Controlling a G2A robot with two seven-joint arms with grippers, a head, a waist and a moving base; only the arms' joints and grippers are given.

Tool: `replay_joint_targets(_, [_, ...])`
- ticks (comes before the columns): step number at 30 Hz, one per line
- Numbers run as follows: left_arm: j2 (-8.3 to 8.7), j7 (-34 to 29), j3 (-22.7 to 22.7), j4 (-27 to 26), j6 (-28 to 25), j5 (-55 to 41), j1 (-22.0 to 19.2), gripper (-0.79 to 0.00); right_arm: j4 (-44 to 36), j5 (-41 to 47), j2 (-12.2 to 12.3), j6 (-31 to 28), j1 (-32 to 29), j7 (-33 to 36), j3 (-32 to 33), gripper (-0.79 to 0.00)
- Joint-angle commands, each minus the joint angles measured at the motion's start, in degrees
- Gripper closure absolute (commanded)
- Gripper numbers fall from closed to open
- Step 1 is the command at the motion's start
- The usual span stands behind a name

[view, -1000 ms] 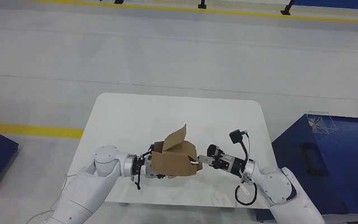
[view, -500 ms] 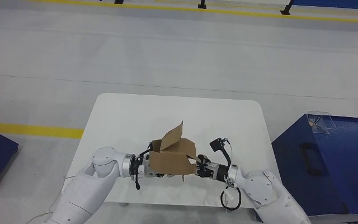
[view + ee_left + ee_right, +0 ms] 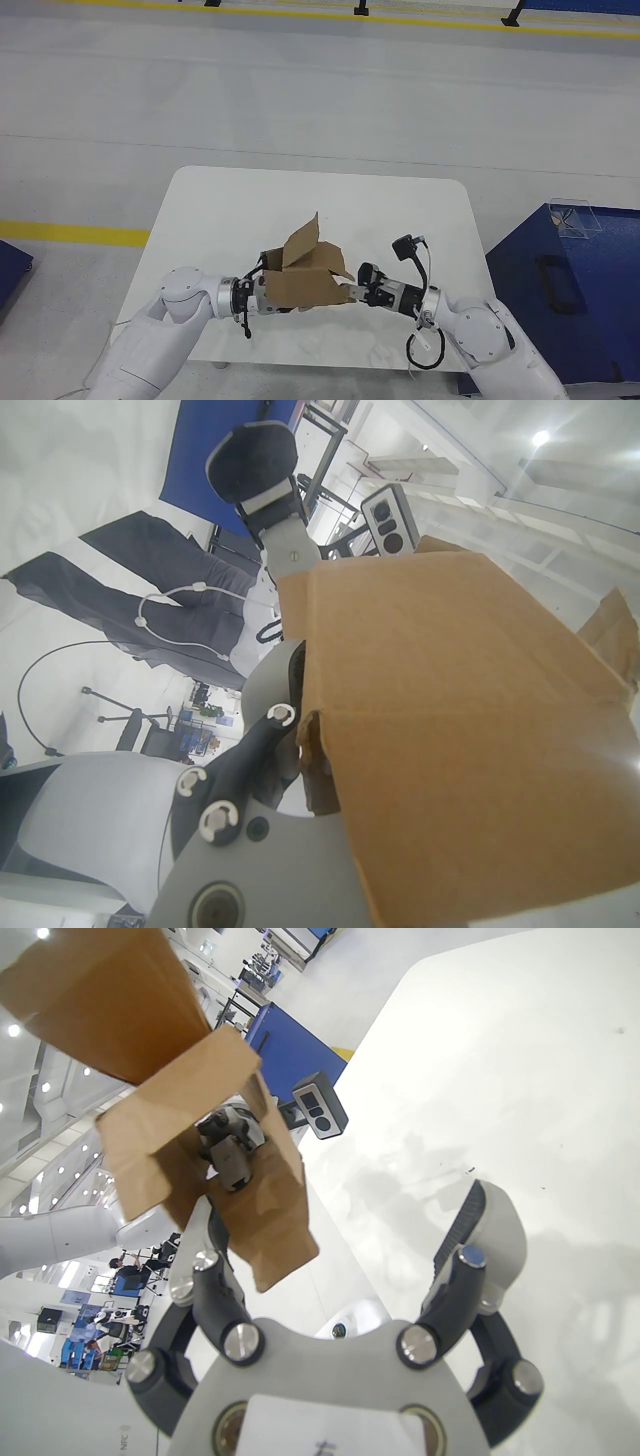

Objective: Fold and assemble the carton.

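A brown carton [image 3: 300,282] with its flaps open is held well above the front part of the white table [image 3: 400,210]. One flap [image 3: 303,238] stands up. My left gripper [image 3: 263,291] is shut on the carton's left wall. In the left wrist view the carton [image 3: 450,710] is close up, with the left gripper [image 3: 305,680] clamped on its edge. My right gripper [image 3: 353,292] is at the carton's right end. In the right wrist view it [image 3: 340,1208] is open, and one finger [image 3: 200,1233] lies against a side flap of the carton [image 3: 170,1093].
A blue cabinet [image 3: 570,290] stands to the right of the table, with a clear plastic box [image 3: 570,215] on it. The arms work near the table's front edge [image 3: 330,362]. The back half of the table is bare white surface.
The carton has shifted slightly left and its raised flap has tilted left. The right gripper dipped toward the carton's right end, and its wrist has turned back up.
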Motion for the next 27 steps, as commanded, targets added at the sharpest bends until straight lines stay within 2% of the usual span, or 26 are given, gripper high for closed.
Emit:
replay_joint_targets(1, [-0.04, 1.3, -0.2, 0.2, -0.8, -0.1, 0.3, 0.0, -1.0, 0.0, 0.1, -0.1, -0.7, -0.1, 0.5, -0.785])
replay_joint_targets(7, [-0.29, 2.7, -0.4, 2.2, -0.6, -1.2, -0.5, 0.0, -3.9, -1.2, 0.2, 0.4, -2.1, -0.7, 1.0, -0.785])
replay_joint_targets(17, [-0.59, 1.4, 0.1, 3.0, -1.8, -1.4, -1.2, 0.0, -2.1, -1.9, -0.4, 2.7, 0.6, -1.3, -1.9, -0.785])
replay_joint_targets(27, [-0.17, -2.7, -0.9, 0.8, -6.0, 0.1, -0.2, 0.0, 0.7, -1.5, -0.4, 5.4, 2.0, -1.7, -0.4, -0.785])
